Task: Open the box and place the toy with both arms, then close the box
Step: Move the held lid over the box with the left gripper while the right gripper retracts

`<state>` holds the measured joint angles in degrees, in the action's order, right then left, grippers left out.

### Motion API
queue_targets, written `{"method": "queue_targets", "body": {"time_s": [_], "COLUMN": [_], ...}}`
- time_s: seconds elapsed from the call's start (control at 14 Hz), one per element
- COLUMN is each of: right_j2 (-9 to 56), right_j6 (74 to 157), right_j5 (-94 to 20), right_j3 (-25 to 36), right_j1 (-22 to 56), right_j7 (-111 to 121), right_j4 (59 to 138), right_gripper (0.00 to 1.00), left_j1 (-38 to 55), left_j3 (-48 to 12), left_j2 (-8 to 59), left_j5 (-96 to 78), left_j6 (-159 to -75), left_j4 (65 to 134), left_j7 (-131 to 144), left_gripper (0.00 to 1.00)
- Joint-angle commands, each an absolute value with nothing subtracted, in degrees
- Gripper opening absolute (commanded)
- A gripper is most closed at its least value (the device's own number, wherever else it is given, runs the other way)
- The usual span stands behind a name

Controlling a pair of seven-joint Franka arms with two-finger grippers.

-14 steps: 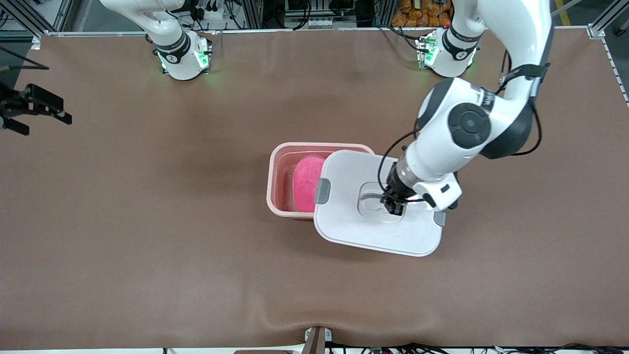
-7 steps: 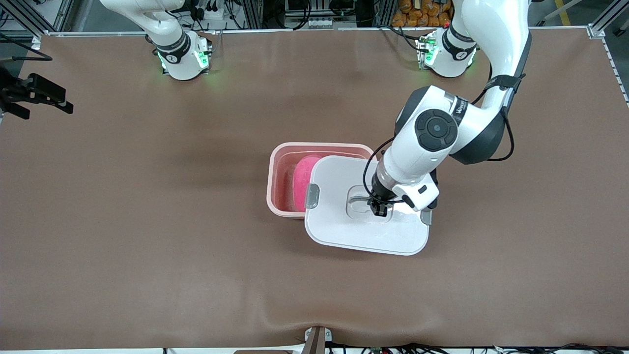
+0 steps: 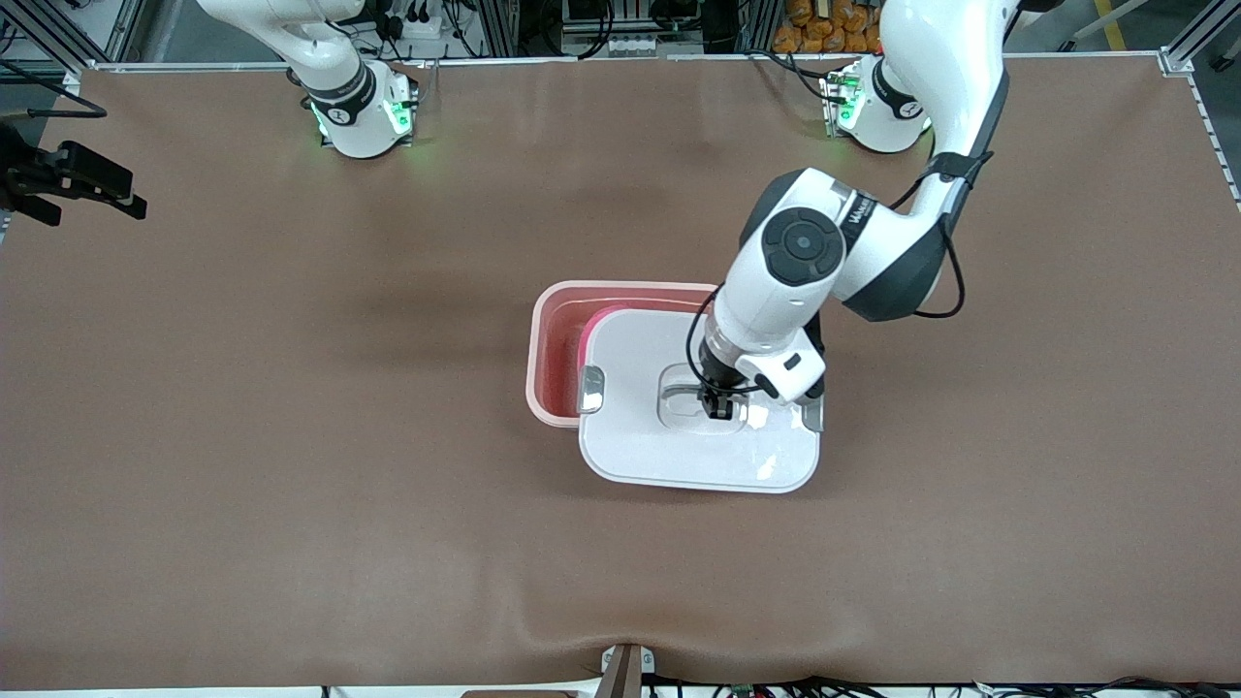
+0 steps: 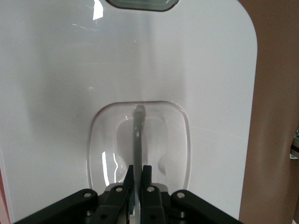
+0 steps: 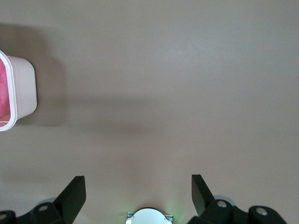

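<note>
The pink box (image 3: 553, 412) stands mid-table with the bright pink toy (image 3: 588, 334) inside, mostly covered by the lid. My left gripper (image 3: 720, 411) is shut on the grey handle (image 4: 138, 135) of the white lid (image 3: 698, 456) and holds the lid over the box, offset toward the front camera and the left arm's end. In the left wrist view my left gripper (image 4: 138, 171) pinches the thin handle (image 4: 138, 135) upright in the lid's recess. My right gripper (image 3: 73, 184) waits open at the right arm's end of the table. In the right wrist view the box corner (image 5: 21, 91) shows, apart from the right gripper (image 5: 138, 196).
The brown table mat (image 3: 291, 465) surrounds the box. The two green-lit arm bases (image 3: 364, 116) stand along the edge farthest from the front camera. A grey clip (image 3: 590, 390) sits on the lid's edge over the box.
My left gripper has carried the lid toward the right arm's end, covering more of the box and toy. The right gripper has barely shifted.
</note>
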<state>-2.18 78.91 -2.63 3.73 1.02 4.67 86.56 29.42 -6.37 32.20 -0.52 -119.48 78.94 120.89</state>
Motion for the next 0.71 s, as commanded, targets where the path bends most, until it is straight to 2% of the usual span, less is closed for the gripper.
{"method": "queue_targets", "body": {"time_s": [0.0,0.64], "right_j2": [-3.52,-3.34], "right_j6": [79.19,80.51], "right_j5": [-1.58,-1.23], "right_j3": [2.81,2.99], "right_j1": [0.44,0.09], "right_j7": [3.96,4.13], "right_j4": [87.89,87.89], "right_gripper": [1.00,1.00], "left_j1": [32.42,39.36], "left_j3": [-5.80,-5.98], "left_j2": [32.17,32.60], "left_j5": [2.80,8.52], "left_j6": [-121.28,-121.64], "left_j4": [78.84,79.71], "left_j7": [125.75,137.72], "left_gripper": [0.00,0.00]}}
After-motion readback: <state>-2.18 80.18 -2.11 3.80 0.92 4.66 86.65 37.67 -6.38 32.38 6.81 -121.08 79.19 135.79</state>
